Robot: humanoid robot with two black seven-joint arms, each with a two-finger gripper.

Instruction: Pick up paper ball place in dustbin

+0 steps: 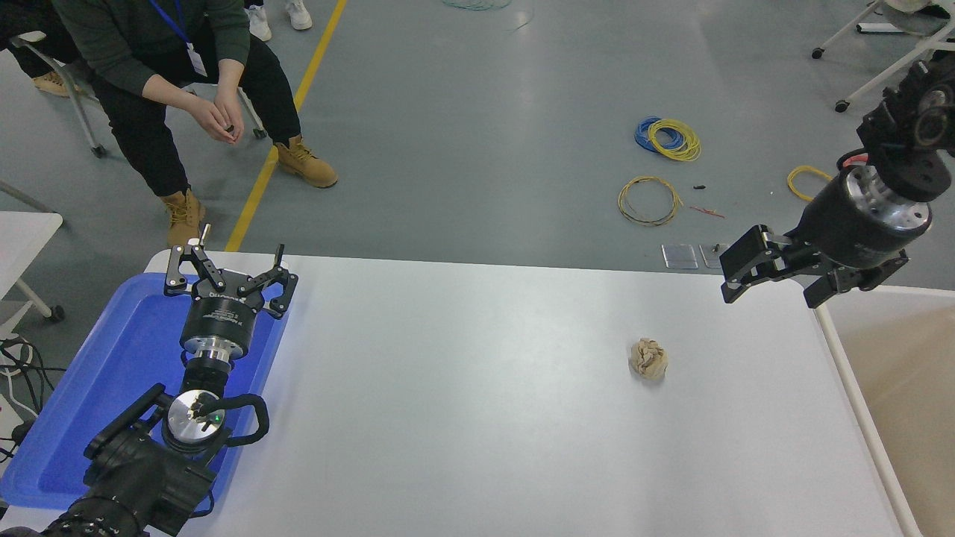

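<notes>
- Nearest the camera, lower left: black left arm, parked over a shallow blue plastic tray (89,388). Nothing visible in the tray's exposed part.
- Left gripper (230,270) points away from camera w/ fingers spread wide, holding nothing, above the tray's far edge.
- Right edge: large rectangular dustbin (858,403), white rounded rim, beige-tan inside. The part in view holds nothing; the rest runs out of frame.
- Small tan-brown crumpled paper ball (647,359) lies on the white table (462,403), right of centre, near the dustbin but apart from its rim. Bare tabletop all round it.
- Right gripper (772,291), black, comes in from upper right and hovers over the table's far right corner, beyond the ball and well apart from it. Its jaws stand open, gripping nothing.
- Beyond the table, on the grey floor: coils of yellow and blue wire (668,139), a yellow floor line (287,127).
- Top left: a seated person (160,67) in dark clothes and tan boots, hands together.
</notes>
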